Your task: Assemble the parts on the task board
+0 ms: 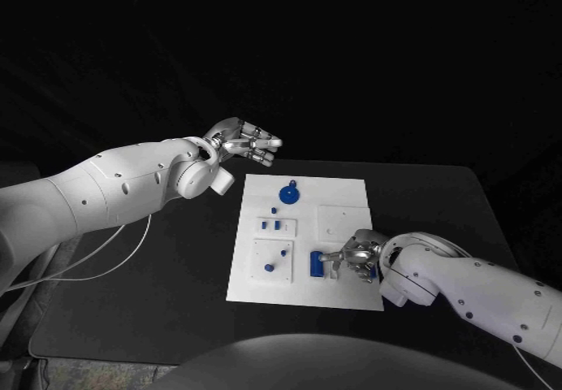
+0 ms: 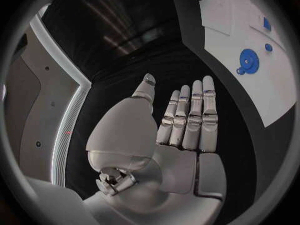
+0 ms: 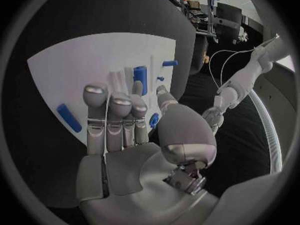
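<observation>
The white task board (image 1: 342, 191) lies mid-table. On it a blue gear (image 1: 289, 195) sits at the far end, with small blue parts (image 1: 272, 223) and a blue peg (image 1: 270, 266) nearer. My right hand (image 1: 352, 258) hovers low over the board's near right part, fingers curled and holding nothing; its fingertips (image 3: 138, 89) reach an upright blue block (image 1: 316, 265) (image 3: 140, 77), contact unclear. A blue bar (image 3: 69, 117) lies beside that hand (image 3: 125, 135). My left hand (image 1: 240, 144) (image 2: 181, 120) is raised off the board's far left corner, fingers extended, empty. The gear (image 2: 249, 61) and board (image 2: 275, 80) lie nearer me than it does.
Black table (image 1: 164, 276) surrounds the board, with bare room to its left and right. A white cable (image 1: 105, 260) trails from my left arm over the table's left edge. A small blue piece (image 3: 154, 120) shows between my right thumb and fingers; whether it is held is unclear.
</observation>
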Motion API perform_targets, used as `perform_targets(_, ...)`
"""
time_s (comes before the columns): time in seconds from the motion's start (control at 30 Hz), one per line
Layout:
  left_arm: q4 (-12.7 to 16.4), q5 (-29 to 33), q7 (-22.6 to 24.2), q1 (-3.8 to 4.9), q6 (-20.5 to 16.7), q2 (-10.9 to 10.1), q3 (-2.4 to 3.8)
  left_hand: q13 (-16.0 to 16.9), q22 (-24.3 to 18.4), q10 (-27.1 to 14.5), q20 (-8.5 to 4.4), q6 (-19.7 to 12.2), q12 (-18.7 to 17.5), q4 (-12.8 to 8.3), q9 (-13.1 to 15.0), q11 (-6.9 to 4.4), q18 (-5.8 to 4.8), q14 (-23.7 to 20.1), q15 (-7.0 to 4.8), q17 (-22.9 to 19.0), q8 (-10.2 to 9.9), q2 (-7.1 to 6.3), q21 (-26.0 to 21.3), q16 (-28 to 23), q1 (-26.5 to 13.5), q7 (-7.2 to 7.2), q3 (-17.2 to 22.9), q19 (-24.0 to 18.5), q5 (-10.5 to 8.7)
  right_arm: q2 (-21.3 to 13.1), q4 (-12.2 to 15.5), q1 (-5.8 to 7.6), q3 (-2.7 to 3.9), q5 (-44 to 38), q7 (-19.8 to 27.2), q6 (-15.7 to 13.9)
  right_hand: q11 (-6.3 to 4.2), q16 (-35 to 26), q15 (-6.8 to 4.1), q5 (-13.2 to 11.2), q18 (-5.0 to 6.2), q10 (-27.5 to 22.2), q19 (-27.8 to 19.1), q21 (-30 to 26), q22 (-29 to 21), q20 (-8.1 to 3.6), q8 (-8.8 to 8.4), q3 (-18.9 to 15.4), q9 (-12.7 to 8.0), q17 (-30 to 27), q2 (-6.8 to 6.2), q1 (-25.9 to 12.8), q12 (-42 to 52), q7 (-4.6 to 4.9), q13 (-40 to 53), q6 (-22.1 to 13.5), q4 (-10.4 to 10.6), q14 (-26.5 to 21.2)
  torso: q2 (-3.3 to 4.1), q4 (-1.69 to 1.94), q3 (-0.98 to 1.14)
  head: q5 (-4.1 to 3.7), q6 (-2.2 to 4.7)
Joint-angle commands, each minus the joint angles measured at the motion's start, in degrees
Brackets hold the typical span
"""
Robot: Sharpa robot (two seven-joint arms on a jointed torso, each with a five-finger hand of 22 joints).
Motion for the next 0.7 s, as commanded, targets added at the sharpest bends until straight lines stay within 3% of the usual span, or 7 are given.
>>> perform_targets(0.03, 0.09, -0.15, 0.24, 0.03, 0.71, 0.01, 0.02, 0.07, -0.08, -0.4, 0.16, -0.07, -0.01, 0.27, 0.06, -0.05, 0.49, -0.17, 0.12, 0.01, 0.04, -0.13, 0.21, -0.21, -0.14, 0.48, -0.07, 0.05, -0.18, -0.72, 0.67, -0.04, 0.41, 2.77, 2.63, 0.23, -0.11, -0.2, -0.23, -0.11, -0.57, 0.04, 3.22, 0.28, -0.06, -0.37, 0.1, -0.48, 0.06, 0.07, -0.17, 0.21, 0.15, 0.1, 2.25, 0.1, -0.04, 0.1, 0.03, -0.01, 0.06, -0.14, 0.01)
perform_targets(0.3, 0.19, -0.22, 0.26, 0.03, 0.63, -0.12, 0.02, 0.07, -0.08, -0.4, 0.16, -0.07, -0.01, 0.27, 0.06, -0.05, 0.49, -0.17, 0.12, 0.01, 0.04, -0.13, 0.21, -0.21, -0.14, 0.48, -0.07, 0.05, -0.18, -3.95, -0.11, -0.03, 2.0, -1.49, 4.27, 2.03, -0.11, -0.39, -0.26, 0.0, -0.51, -0.03, 3.19, 0.09, -0.13, -0.35, -0.26, 1.44, -0.64, -0.05, 2.51, 5.06, 0.05, 0.2, 2.25, -1.66, -3.21, 0.08, 0.0, -0.04, -0.03, -0.63, 0.01)
perform_targets(0.37, 0.27, -0.26, 0.29, 0.03, 0.48, -0.17, 0.02, 0.07, -0.19, -0.6, 0.21, -0.87, -0.02, 0.15, -0.03, -0.02, 0.49, -0.32, 0.17, 0.02, -0.04, -0.17, 0.2, -0.22, -0.09, 0.26, -0.2, -0.06, -0.18, -5.28, -1.02, -0.03, 2.26, -2.88, 4.87, 1.98, 1.16, -0.7, 0.61, 0.0, -0.44, -0.16, 3.19, -0.08, -0.21, 0.24, 0.26, 2.06, -7.34, -0.35, 3.34, 4.99, 0.13, 2.22, 2.39, -5.97, -3.65, 0.1, 0.01, 0.06, -0.11, -1.15, 0.01)
perform_targets(0.4, 0.3, -0.28, 0.31, 0.03, 0.43, -0.22, 0.02, 0.07, -0.2, -0.62, 0.22, -0.88, -0.02, 0.15, -0.02, -0.01, 0.48, -0.35, 0.18, 0.01, -0.02, -0.21, 0.19, -0.23, -0.1, 0.27, -0.21, -0.08, -0.18, -5.82, -1.23, -0.03, 2.37, -3.81, 4.9, 2.14, 0.93, -0.74, 0.43, -0.04, -0.27, -0.19, 3.19, -0.03, -0.19, 0.18, -0.14, 2.1, -8.35, -0.39, 3.18, 5.37, 0.15, 2.02, 2.4, -5.93, -4.28, 0.09, 0.01, 0.04, -0.09, -1.14, 0.01)
perform_targets(0.47, 0.32, -0.31, 0.33, 0.03, 0.35, -0.32, 0.02, 0.07, -0.21, -0.65, 0.23, -0.78, 0.0, 0.22, 0.03, -0.01, 0.48, -0.39, 0.18, 0.02, 0.05, -0.28, 0.18, -0.2, -0.12, 0.28, -0.14, -0.11, -0.18, -6.76, -1.37, -0.03, 2.56, -5.72, 4.71, 2.58, 1.02, -0.74, 0.54, -0.19, 0.03, -0.24, 3.17, -0.12, -0.22, 0.32, 0.08, 2.19, -14.65, -0.44, 3.35, 4.71, 0.09, 2.22, 2.38, -5.12, -6.01, 0.14, 0.03, -0.07, 0.04, -0.89, 0.01)
perform_targets(0.57, 0.37, -0.34, 0.35, 0.03, 0.32, -0.46, 0.02, 0.07, -0.21, -0.65, 0.23, -0.78, 0.0, 0.22, 0.03, -0.01, 0.48, -0.39, 0.18, 0.02, 0.05, -0.28, 0.18, -0.2, -0.12, 0.28, -0.14, -0.11, -0.18, -8.12, -1.22, -0.04, 2.91, -8.48, 3.89, 3.71, 0.91, -0.69, 0.5, -0.1, 0.02, -0.14, 3.2, 0.09, -0.13, 0.38, -0.03, 2.41, -17.82, -0.37, 3.1, 4.7, 0.01, 2.09, 2.33, -4.09, -6.39, 0.17, 0.03, -0.15, 0.19, -0.95, 0.01)
perform_targets(0.7, 0.42, -0.38, 0.35, 0.03, 0.4, -0.55, 0.01, 0.07, -0.21, -0.61, 0.23, -0.69, 0.0, 0.26, 0.04, -0.02, 0.48, -0.37, 0.17, 0.04, 0.05, -0.31, 0.2, -0.21, -0.11, 0.29, -0.06, -0.1, -0.18, -9.34, -0.87, -0.04, 3.55, -11.48, 2.58, 5.45, 0.94, -0.6, 0.66, 0.18, 0.07, -0.14, 3.21, 0.25, -0.05, 0.58, -0.01, 3.77, -18.91, -0.45, 2.61, 5.12, 0.09, 1.94, 2.29, -3.57, -7.06, 0.19, 0.03, -0.09, 0.18, -1.08, 0.01)
